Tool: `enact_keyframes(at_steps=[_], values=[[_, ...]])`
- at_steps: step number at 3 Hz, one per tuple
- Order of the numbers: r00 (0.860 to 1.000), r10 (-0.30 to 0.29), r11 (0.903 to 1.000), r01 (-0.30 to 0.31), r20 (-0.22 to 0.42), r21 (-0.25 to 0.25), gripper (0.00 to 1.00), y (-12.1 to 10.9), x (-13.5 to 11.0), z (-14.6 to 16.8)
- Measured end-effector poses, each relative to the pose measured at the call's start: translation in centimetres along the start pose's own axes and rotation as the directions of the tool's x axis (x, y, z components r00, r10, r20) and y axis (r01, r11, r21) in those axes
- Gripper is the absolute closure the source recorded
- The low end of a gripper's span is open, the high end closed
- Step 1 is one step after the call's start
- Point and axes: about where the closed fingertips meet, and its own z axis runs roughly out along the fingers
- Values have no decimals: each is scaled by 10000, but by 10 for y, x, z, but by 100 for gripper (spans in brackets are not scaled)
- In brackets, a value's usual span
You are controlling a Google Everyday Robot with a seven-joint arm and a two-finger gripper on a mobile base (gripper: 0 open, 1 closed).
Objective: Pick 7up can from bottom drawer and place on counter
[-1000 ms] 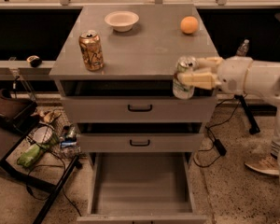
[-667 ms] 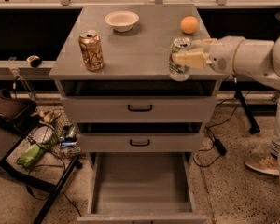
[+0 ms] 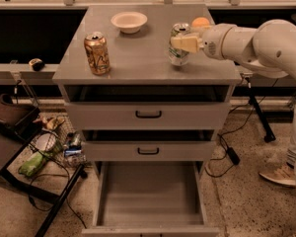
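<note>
The 7up can, silvery-white with green markings and a metal top, is upright over the right part of the counter. My gripper reaches in from the right and is shut on the can's upper half. I cannot tell whether the can's base touches the counter. The bottom drawer is pulled open below, its plain grey floor bare.
A gold and brown can stands at the counter's left front. A white bowl sits at the back middle, an orange behind my gripper. The two upper drawers are closed. Clutter and cables lie on the floor at left.
My gripper has carried the 7up can up and leftward from beside the cabinet's right front edge to above the counter's right side.
</note>
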Motion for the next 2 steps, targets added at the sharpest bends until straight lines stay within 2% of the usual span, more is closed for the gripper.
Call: enact_keyframes(at_steps=[1, 2], values=[[9996, 281, 9996, -282, -83, -37, 100, -20, 28, 27], [9995, 312, 9995, -313, -92, -42, 82, -22, 26, 28]])
